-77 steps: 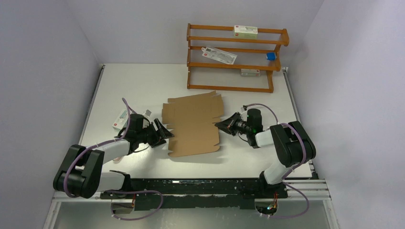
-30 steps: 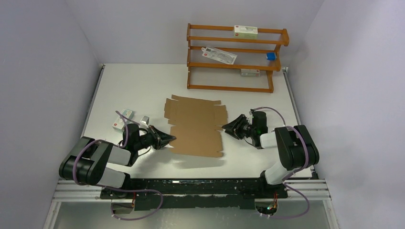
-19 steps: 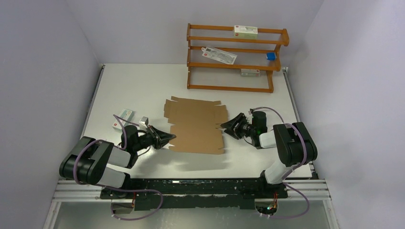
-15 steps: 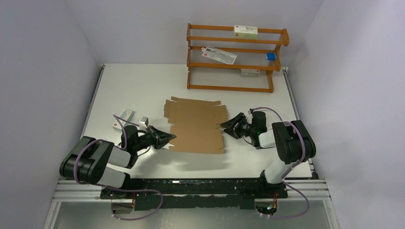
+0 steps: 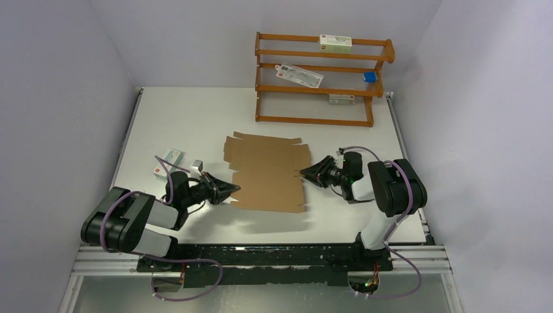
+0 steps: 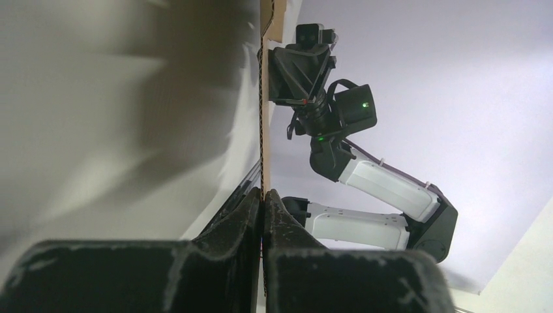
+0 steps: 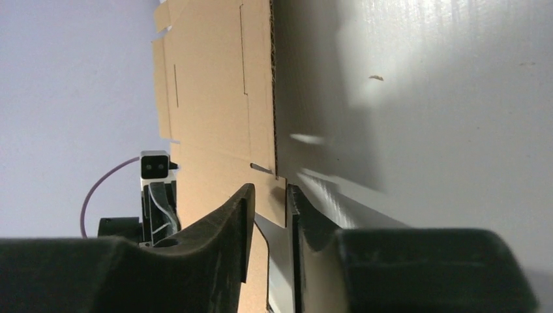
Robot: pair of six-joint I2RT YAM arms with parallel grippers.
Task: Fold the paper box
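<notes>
The left hand [image 6: 263, 194] pinches the box [image 5: 266, 171] at lower left; the right hand [image 7: 269, 195], narrowly parted, straddles its right edge. Closing off-centre could crumple that edge.

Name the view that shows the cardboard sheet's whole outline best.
Top external: the cardboard sheet shows its whole outline, flaps included. Left wrist sees it edge-on, pinched by the left end effector. Right wrist shows one face obliquely, a tab between the right end effector's fingers.
</notes>
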